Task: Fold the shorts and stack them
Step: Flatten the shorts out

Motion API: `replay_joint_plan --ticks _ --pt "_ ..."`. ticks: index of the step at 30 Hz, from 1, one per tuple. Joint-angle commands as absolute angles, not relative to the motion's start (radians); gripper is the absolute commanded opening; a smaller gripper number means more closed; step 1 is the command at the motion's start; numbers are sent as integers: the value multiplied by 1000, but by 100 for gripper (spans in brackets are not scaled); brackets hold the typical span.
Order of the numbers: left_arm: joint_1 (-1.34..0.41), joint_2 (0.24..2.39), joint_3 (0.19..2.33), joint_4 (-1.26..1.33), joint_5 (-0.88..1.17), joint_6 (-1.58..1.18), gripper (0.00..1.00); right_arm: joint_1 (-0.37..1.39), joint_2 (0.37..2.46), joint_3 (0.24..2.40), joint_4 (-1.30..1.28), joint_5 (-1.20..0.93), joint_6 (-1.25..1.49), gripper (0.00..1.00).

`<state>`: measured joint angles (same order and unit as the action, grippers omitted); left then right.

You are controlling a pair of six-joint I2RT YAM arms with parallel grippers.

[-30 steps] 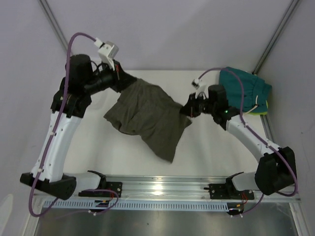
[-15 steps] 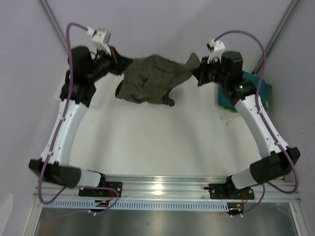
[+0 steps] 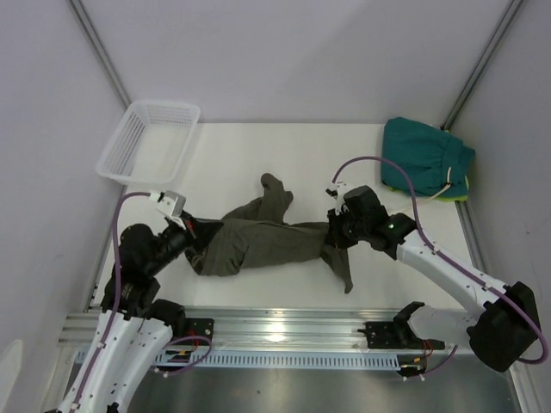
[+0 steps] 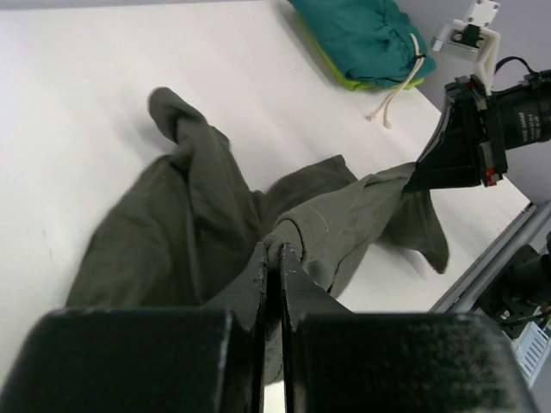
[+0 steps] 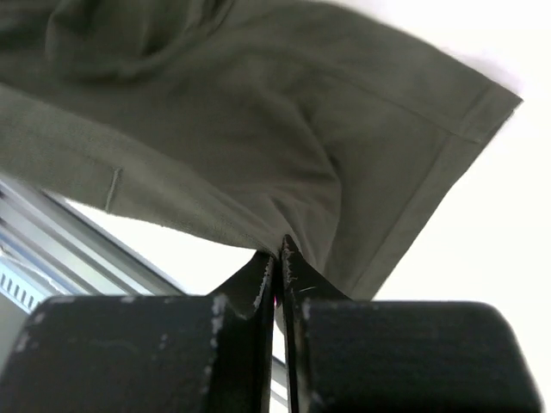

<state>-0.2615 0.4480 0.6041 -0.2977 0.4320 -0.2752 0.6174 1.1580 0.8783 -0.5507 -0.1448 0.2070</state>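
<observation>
The olive-green shorts [image 3: 267, 241] stretch in a rumpled band across the near half of the table, one leg end pointing away [image 3: 274, 185] and another hanging toward the front rail. My left gripper [image 3: 200, 234] is shut on the cloth's left end; in the left wrist view its jaws [image 4: 274, 251] pinch a rolled edge of the shorts [image 4: 198, 232]. My right gripper [image 3: 332, 231] is shut on the right end, its jaws [image 5: 281, 248] clamped on a fold of the shorts [image 5: 250, 146]. A folded teal pair of shorts [image 3: 424, 157] with a white drawstring lies at the back right.
A white mesh basket [image 3: 148, 140] stands at the back left corner. The metal rail [image 3: 284, 331] with the arm bases runs along the table's front edge. Grey walls enclose the table on three sides.
Both arms have swung from the back of the table down toward the front, carrying the olive shorts with them. The cloth now lies stretched low between the grippers. The basket has come into view.
</observation>
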Motion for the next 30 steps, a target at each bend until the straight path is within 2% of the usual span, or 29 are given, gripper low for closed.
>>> replay_joint_plan --ticks 1,4,7,8,11,17,21,30 --pt "-259 396 586 -345 318 -281 0 682 1176 873 -517 -103 213 4" --pt "-259 400 595 -389 264 -279 0 735 1248 873 -502 -150 210 11" --pt "-259 435 621 -423 216 -293 0 762 1279 855 -485 -181 242 36" --pt "-259 449 632 -426 213 -291 0 771 1278 848 -479 -190 253 52" --pt "-259 495 663 -431 178 -276 0 784 1258 809 -466 -207 273 61" --pt "-258 541 726 -394 107 -215 0 802 1209 723 -457 -198 278 63" --pt "-253 621 770 -397 107 -181 0 891 1201 721 -463 -134 302 63" --pt "-239 675 796 -344 133 -163 0 1084 1238 724 -477 165 370 65"
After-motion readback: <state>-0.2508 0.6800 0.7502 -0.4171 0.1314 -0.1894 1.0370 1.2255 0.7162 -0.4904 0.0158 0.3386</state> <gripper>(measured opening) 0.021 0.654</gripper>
